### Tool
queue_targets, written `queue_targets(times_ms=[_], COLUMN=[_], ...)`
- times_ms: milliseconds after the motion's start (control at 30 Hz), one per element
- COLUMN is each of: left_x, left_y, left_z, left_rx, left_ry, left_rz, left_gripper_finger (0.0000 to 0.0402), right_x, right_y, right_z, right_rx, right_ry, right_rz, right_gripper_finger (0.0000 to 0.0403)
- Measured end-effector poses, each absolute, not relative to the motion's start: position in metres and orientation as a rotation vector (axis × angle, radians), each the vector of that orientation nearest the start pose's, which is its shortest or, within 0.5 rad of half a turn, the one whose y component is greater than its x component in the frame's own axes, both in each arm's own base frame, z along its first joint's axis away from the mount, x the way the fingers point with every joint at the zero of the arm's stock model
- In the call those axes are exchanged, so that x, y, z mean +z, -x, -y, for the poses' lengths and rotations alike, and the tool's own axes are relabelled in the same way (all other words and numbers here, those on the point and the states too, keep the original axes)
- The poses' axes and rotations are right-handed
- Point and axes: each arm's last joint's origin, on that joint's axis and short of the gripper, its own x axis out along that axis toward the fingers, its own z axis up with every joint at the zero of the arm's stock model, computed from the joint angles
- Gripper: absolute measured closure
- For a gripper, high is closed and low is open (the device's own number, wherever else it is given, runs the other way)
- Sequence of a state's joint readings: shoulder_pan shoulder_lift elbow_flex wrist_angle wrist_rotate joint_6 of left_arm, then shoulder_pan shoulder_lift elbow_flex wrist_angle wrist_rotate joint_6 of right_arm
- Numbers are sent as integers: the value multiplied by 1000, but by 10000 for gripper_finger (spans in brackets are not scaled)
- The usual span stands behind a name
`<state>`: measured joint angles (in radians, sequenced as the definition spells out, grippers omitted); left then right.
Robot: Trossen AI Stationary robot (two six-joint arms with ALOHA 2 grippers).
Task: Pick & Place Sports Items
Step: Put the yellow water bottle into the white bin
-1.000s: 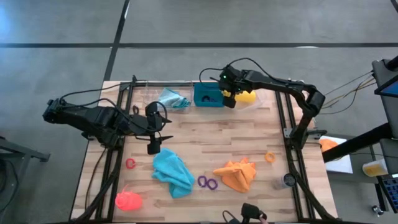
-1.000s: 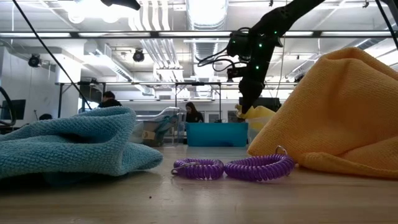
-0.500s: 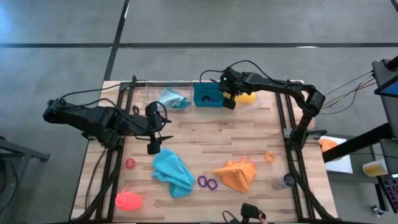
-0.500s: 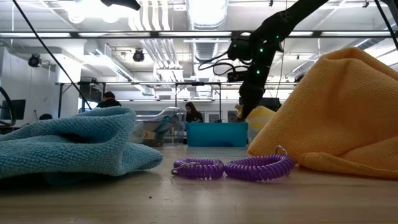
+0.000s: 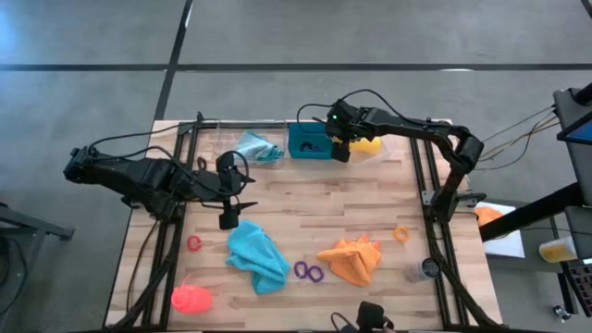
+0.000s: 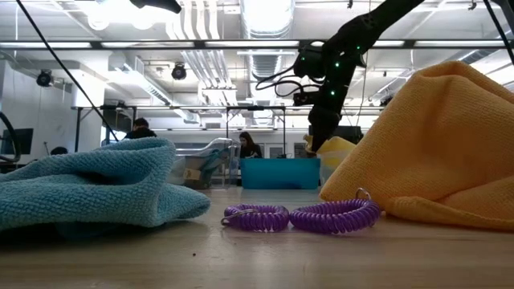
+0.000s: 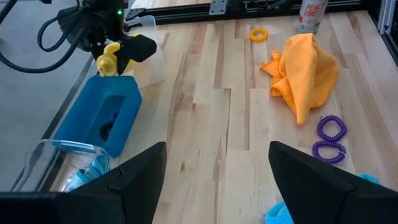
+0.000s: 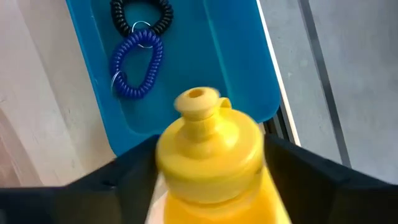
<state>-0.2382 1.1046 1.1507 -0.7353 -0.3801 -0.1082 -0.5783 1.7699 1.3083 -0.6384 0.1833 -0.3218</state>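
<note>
Gripping yellow bottle (image 8: 211,158) beside bin (image 8: 242,50)

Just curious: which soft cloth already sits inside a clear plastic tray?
The pale blue cloth, in the clear tray; the teal and orange cloths lie on bare wood.

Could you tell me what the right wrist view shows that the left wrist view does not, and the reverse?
Only the right wrist view clearly shows a black coil ring and a blue coil ring lying inside the teal bin. Only the left wrist view shows the orange cloth, the purple rings and an orange ring. Both show the bin and the yellow bottle between the right gripper's jaws.
</note>
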Motion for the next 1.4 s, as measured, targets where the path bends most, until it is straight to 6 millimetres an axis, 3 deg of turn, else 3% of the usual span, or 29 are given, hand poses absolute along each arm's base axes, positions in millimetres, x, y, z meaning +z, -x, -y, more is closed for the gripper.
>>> queue_targets(times_ms=[100, 433, 800, 1100, 1400], left_x=[350, 350, 350, 350, 350], left_y=[-213, -213, -213, -213, -213], left_z=[41, 41, 41, 42, 42], left_rx=[171, 172, 155, 139, 137], left_ry=[-105, -101, -92, -87, -96], left_rz=[-648, -647, -651, -655, -655], left_gripper_finger=[116, 116, 116, 116, 116], right_x=[221, 223, 269, 274, 243], right_y=[-300, -301, -286, -248, -201], right_z=[202, 203, 192, 165, 134], right_rx=[-496, -501, -544, -553, -639], right_ry=[56, 55, 35, 60, 36], right_rz=[-1194, -1186, -994, -694, -232], right_gripper_finger=[197, 198, 198, 198, 198])
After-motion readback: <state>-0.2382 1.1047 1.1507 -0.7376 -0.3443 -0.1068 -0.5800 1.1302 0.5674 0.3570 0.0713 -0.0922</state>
